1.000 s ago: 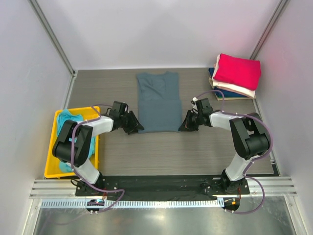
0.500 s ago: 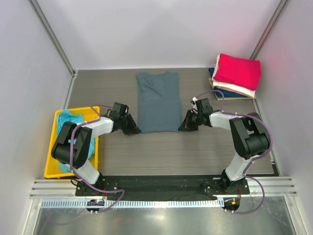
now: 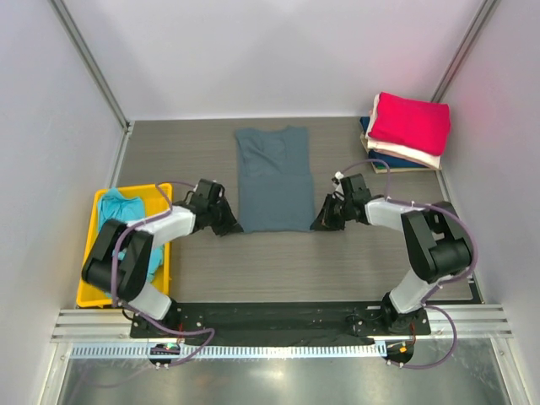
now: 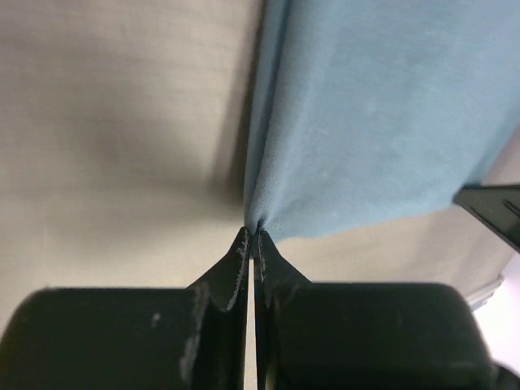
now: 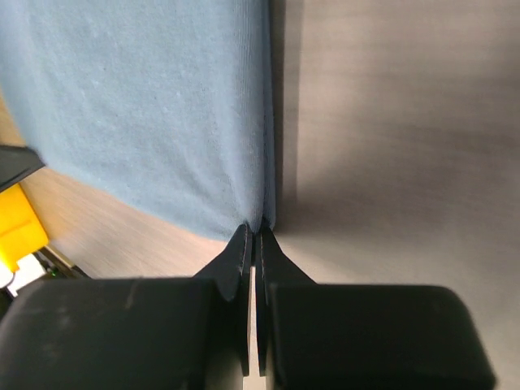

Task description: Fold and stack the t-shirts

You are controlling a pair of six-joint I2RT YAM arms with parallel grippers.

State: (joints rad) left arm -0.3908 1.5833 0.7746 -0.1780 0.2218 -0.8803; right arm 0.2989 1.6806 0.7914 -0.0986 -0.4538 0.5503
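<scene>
The slate grey-blue t-shirt [image 3: 272,177] lies flat on the table, folded into a long strip with its collar at the far end. My left gripper [image 3: 234,224] is shut on its near left corner [image 4: 268,211]. My right gripper [image 3: 318,223] is shut on its near right corner [image 5: 244,203]. Both pinch the cloth low at the table. A stack of folded shirts stands at the far right: crimson [image 3: 408,122] on top, cream [image 3: 405,155] under it, navy [image 3: 366,125] at the bottom. A teal t-shirt [image 3: 118,211] lies crumpled in the yellow bin [image 3: 94,291].
The yellow bin stands at the table's left edge, close to my left arm. White walls close the table at the back and both sides. Bare table lies between the grey-blue shirt's near hem and the arm bases.
Both grippers have shifted slightly toward the near edge, still at the shirt's near corners. The left arm has swung a little lower. The shirt's near hem looks barely moved.
</scene>
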